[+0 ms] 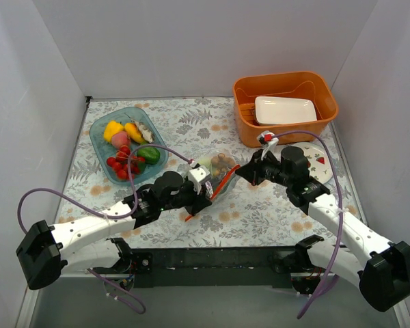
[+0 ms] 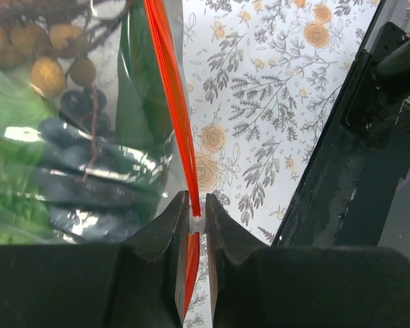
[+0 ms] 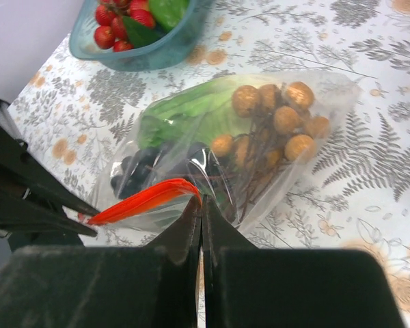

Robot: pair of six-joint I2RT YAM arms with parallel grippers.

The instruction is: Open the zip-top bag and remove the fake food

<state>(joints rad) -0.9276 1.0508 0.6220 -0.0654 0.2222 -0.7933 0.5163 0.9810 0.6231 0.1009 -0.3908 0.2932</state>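
The clear zip-top bag lies mid-table with its red-orange zip strip toward the near side. Inside it are green lettuce, a cluster of brown pieces and dark round pieces. My left gripper is shut on the white slider on the zip strip, at its near-left end. My right gripper is shut on the bag's edge at the other end of the strip. Both grippers sit close together in the top view, the left and the right.
A teal tray at the left holds yellow pepper, red tomatoes and a green pepper; it also shows in the right wrist view. An orange basket with a white dish stands back right. A small plate lies under the right arm.
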